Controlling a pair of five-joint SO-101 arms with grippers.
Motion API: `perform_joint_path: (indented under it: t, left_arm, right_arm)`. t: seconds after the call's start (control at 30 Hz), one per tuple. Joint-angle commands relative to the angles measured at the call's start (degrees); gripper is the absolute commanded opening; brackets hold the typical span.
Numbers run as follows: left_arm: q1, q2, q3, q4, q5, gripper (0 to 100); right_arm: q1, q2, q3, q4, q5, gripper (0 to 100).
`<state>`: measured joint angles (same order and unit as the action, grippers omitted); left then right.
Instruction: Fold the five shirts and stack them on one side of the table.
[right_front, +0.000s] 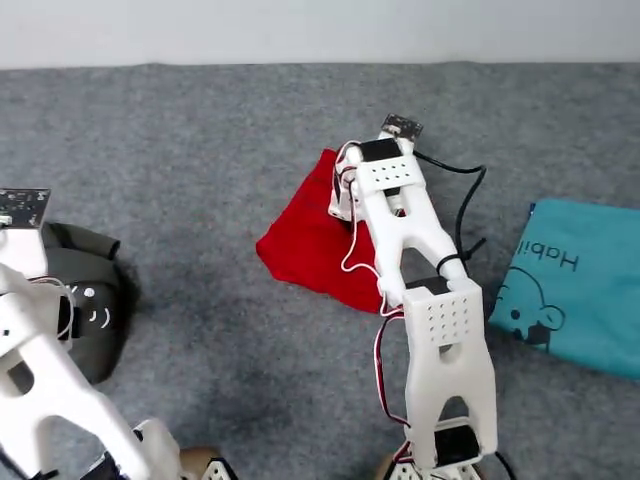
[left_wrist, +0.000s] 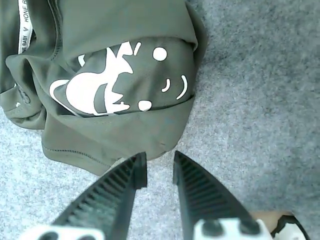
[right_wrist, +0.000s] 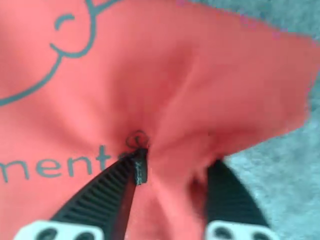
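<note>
Here the right claw (right_wrist: 177, 167) is closing on a bunched fold of the red shirt (right_wrist: 150, 75) near the middle of the bench (right_front: 200, 150), while the left claw (left_wrist: 160, 167), jaws slightly parted, is hovering just beside the dark green shirt (left_wrist: 125, 115) at the left side.

The right arm (right_front: 405, 230) is extended forward, and the right hand (right_wrist: 177, 162) is pointed downward with its fingers closing on a bunched fold of the red shirt (right_wrist: 150, 75). The left arm (right_front: 40, 370) is positioned at the near left edge. The left hand (left_wrist: 159, 162) is angled downward, fingers slightly parted, nothing gripped.
</note>
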<state>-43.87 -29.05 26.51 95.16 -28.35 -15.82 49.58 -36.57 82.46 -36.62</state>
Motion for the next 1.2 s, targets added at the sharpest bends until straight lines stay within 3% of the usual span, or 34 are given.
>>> perform_joint_path:
  t: [0.0, 0.17, 0.33, 0.67, 1.17]
  left_arm:
    - [0.00, -1.58, -1.80, 0.09, -0.44, 9]
    - [0.09, -1.58, -1.71, 0.00, -0.44, 9]
    - [0.09, -1.67, -1.98, 0.00, -0.44, 9]
    - [0.09, -1.67, -1.80, 0.00, -0.44, 9]
    - [0.09, -1.67, -1.71, 0.00, -0.44, 9]
  right_arm:
    - [1.45, 0.66, -0.18, 1.54, 3.08, 2.6]
    - [3.82, 0.48, -0.88, 1.89, 7.03, 1.0]
    - [3.91, -1.98, -5.63, 8.04, 15.03, 0.9]
    - [3.47, -8.92, -13.27, 19.30, 22.77, 0.9]
    - [4.79, -28.62, -13.19, 20.53, 34.81, 0.9]
